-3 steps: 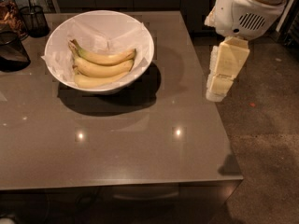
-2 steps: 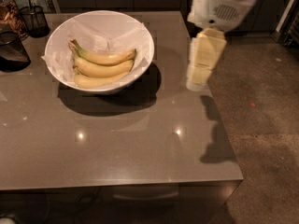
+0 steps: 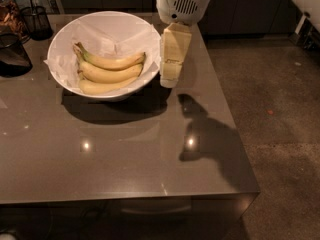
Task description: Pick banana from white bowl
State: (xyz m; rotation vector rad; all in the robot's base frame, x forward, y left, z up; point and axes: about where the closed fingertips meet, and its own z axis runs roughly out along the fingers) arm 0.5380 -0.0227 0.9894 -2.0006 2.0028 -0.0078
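The white bowl [image 3: 62, 44] stands at the back left of the grey table [image 3: 115, 154], lined with crumpled white paper. In it lies a bunch of three yellow bananas [image 3: 107, 70], stems pointing to the back left. My gripper [image 3: 169, 79] hangs from the white arm housing [image 3: 182, 1] and sits just right of the bowl's right rim, above the table top. It holds nothing that I can see.
Dark glass containers [image 3: 12, 54] and a wire basket [image 3: 37, 21] stand at the table's far left. The table's right edge runs close to the gripper, with speckled floor [image 3: 280, 114] beyond. The arm's shadow falls on the table at the front right.
The arm has moved left, from beyond the table's right edge to just beside the bowl's right rim. The bowl and bananas have not moved.
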